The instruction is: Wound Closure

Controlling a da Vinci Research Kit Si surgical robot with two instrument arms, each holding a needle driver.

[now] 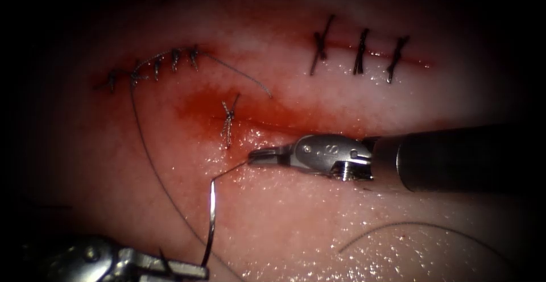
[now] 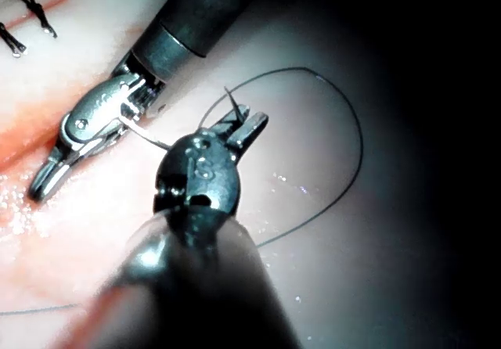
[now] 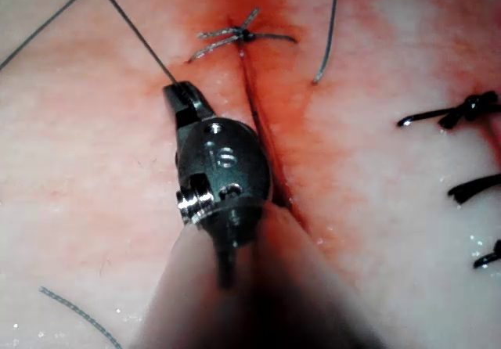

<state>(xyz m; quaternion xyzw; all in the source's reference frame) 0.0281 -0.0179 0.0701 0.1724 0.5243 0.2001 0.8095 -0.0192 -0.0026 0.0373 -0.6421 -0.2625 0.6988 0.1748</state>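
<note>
1. Right tool (image 1: 259, 156) comes in from the right, its jaws closed on the thread (image 1: 230, 171) just beside the needle's tail, near the cut (image 1: 273, 124) on the tissue (image 1: 318, 225).
2. Left tool (image 1: 193, 270) sits at the near left, jaws clamped on the needle (image 1: 211, 225) at the near end of its curve; the needle stands up free above the tissue, not in it.
3. From the needle's far end the thread runs right to the right tool's jaws.
4. One knotted stitch (image 1: 228, 117) crosses the left end of the cut, with red fluid (image 1: 199, 108) around it.
5. A long dark strand (image 1: 153, 162) curves from the far-left row of stitches (image 1: 165, 63) toward the near side.
6. Three more stitches (image 1: 359, 52) close a far-right cut.
</note>
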